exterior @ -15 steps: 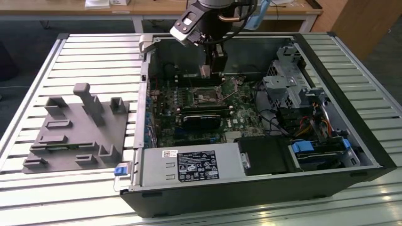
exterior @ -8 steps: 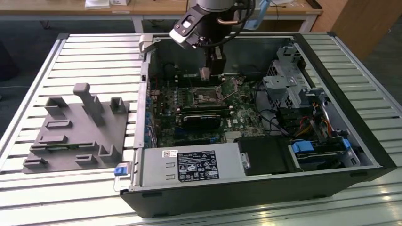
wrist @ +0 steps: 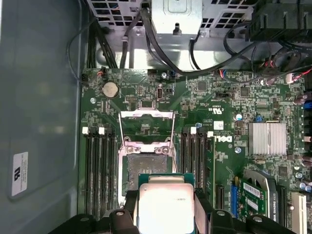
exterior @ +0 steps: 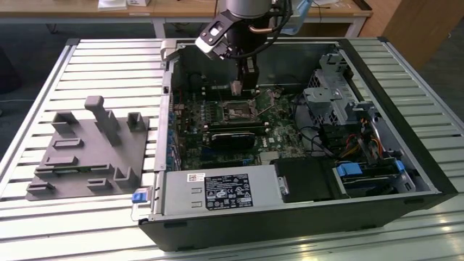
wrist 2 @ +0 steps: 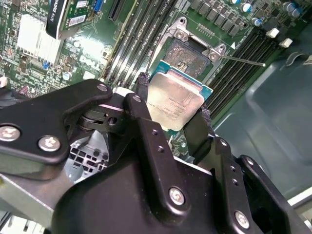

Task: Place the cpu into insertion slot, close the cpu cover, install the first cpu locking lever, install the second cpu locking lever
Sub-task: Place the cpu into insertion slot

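Observation:
My gripper (wrist 2: 173,100) is shut on the cpu (wrist 2: 176,101), a flat square chip with a dull silver top. The black fingers (wrist 2: 141,92) press on two opposite edges of it. In the first wrist view the cpu (wrist: 165,202) hangs above the green board, just beside the insertion slot (wrist: 146,165), whose dark pin field is bare. The cpu cover (wrist: 146,115), a thin silver frame, stands flipped open at the slot's far side. A thin metal lever (wrist 2: 243,61) sticks out from the slot (wrist 2: 190,53). In the exterior view the gripper (exterior: 239,86) hovers inside the open computer case, above the slot (exterior: 236,111).
Long black memory slots (wrist: 100,165) flank the socket on both sides. A black card (exterior: 232,136) lies in front of the socket, with cables and a drive cage (exterior: 333,98) at the exterior view's right. A grey fixture block (exterior: 87,147) sits on the slatted table beside the case.

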